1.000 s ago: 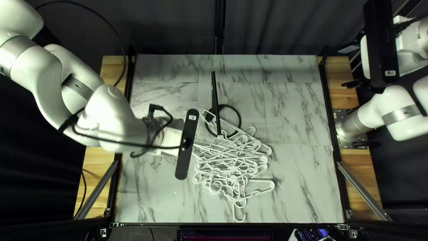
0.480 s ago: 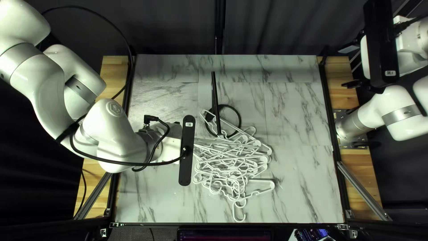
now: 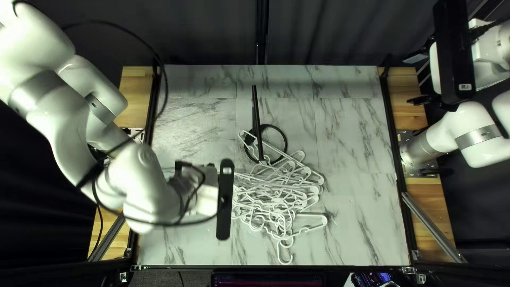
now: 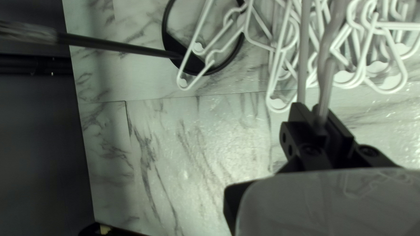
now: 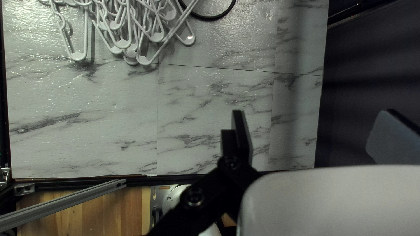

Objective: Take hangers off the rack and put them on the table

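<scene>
at the lower centre of the top left view, the loose hangers (image 3: 276, 201) lie in a tangled heap on the table (image 3: 350, 127), one overlapping the round foot of the rack (image 3: 257, 122). no hanger can be made out hanging from the upright. step in hand, as judged: placement of a further piece. the left gripper (image 4: 314, 111), at the left side of the heap, is clamped on a held hanger (image 4: 324, 87), which reaches out over the others. the right gripper (image 5: 311, 114), at the upper right of the top left view, has its jaws wide apart with nothing between them, and takes no part. next move, as judged: lower the piece until the heap or table bears it, part the jaws, then withdraw straight back. risk noted: a bar could snag its neighbours and drag the heap.
</scene>
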Controlling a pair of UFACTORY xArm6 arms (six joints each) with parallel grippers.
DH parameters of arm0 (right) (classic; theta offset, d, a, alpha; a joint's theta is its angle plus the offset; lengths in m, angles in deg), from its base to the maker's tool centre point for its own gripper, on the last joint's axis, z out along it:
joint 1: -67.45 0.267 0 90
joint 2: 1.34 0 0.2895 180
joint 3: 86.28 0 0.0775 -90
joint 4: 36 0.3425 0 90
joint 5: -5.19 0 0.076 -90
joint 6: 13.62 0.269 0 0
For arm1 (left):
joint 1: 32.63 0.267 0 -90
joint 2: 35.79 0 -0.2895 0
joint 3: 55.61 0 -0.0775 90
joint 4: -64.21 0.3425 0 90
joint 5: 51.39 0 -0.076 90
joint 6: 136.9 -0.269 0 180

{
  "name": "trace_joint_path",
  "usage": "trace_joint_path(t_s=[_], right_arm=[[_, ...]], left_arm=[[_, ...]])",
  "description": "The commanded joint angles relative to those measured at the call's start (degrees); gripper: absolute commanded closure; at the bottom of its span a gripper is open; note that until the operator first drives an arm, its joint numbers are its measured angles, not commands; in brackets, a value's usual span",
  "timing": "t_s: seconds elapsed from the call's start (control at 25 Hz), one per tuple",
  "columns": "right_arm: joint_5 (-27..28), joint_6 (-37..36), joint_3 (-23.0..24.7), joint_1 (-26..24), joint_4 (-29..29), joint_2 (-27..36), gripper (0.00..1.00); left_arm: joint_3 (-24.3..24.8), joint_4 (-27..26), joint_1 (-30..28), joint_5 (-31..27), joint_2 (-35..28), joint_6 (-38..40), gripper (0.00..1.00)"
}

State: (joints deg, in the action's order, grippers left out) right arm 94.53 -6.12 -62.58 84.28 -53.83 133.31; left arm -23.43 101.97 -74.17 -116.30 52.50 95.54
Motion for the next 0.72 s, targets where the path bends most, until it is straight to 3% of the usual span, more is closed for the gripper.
trace_joint_path(t_s=[0.04, 0.08, 0.72], right_arm=[[0.0, 0.0, 0.0, 0.0, 0.0, 0.0, 0.0], [0.0, 0.0, 0.0, 0.0, 0.0, 0.0, 0.0], [0.0, 0.0, 0.0, 0.0, 0.0, 0.0, 0.0]], left_arm=[[-10.32, 1.16, -5.12, -10.62, 13.08, 7.89, 1.0], [-11.89, 0.87, -5.26, -12.33, 14.73, 8.08, 1.0], [-11.73, 0.65, -5.52, -12.63, 14.91, 8.37, 1.0]])
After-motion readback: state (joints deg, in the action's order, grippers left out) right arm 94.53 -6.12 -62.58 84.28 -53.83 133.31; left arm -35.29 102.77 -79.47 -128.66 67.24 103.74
